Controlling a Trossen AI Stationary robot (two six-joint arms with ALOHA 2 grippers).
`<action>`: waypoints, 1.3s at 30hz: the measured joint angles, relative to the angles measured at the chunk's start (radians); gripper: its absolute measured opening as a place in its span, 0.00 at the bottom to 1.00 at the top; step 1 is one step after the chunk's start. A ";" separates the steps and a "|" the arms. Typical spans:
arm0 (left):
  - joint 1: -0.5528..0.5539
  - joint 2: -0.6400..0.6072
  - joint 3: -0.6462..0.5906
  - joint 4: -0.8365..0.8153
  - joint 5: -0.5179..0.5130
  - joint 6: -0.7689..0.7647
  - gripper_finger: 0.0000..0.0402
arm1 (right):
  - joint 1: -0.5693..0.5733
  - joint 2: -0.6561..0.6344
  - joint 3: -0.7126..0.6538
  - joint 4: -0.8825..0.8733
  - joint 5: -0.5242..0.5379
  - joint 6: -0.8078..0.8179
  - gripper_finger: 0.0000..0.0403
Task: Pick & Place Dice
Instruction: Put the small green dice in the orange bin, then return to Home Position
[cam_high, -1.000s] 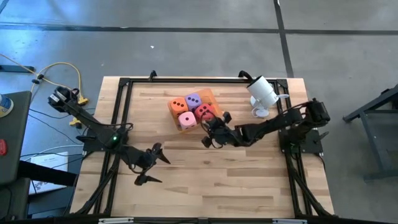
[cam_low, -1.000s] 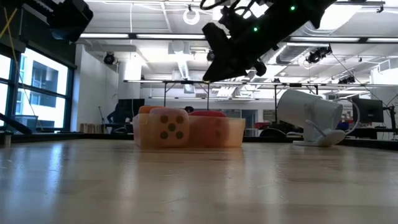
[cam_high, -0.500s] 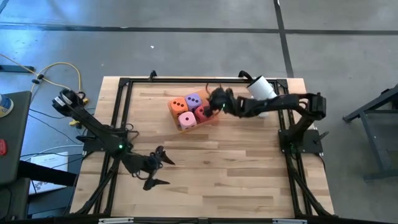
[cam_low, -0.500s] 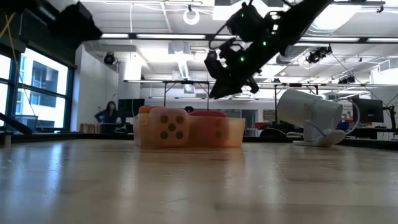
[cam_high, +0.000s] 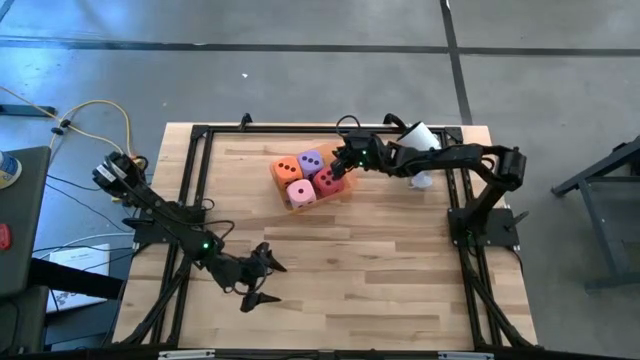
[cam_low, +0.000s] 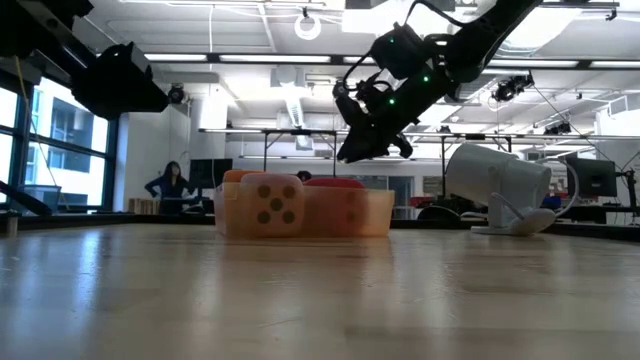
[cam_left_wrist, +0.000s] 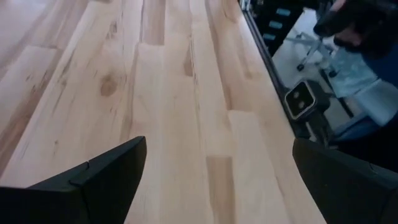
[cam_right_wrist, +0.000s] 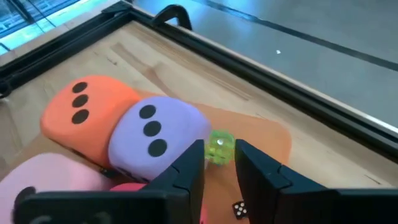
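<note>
Hovering right end effector (cam_high: 340, 160) over dice (cam_high: 311, 174)

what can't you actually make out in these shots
- Red die: in the right wrist view the right gripper and its fingers cover nearly all of it.
- Purple die: not visible in the low view, hidden behind the tray and the front dice.
- Tiny green cube and small black die: too small to show in the high view.

Orange die (cam_right_wrist: 87, 115) and purple die (cam_right_wrist: 158, 137), three dark pips each. Pink die (cam_high: 300, 191), red die (cam_high: 327, 180), see-through orange tray (cam_right_wrist: 261, 140), tiny green die (cam_right_wrist: 219, 147), pale wood table (cam_high: 400, 260).
</note>
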 joint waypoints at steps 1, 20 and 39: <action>0.000 -0.001 0.000 0.005 0.000 -0.009 0.98 | 0.001 0.000 0.000 0.000 -0.004 -0.001 0.20; 0.000 -0.003 0.000 0.108 0.000 -0.017 0.98 | 0.079 -0.128 0.002 0.127 -0.043 -0.188 0.55; 0.007 -0.003 0.000 0.376 -0.004 -0.014 0.98 | 0.547 -0.406 0.001 -0.296 0.319 -0.244 0.01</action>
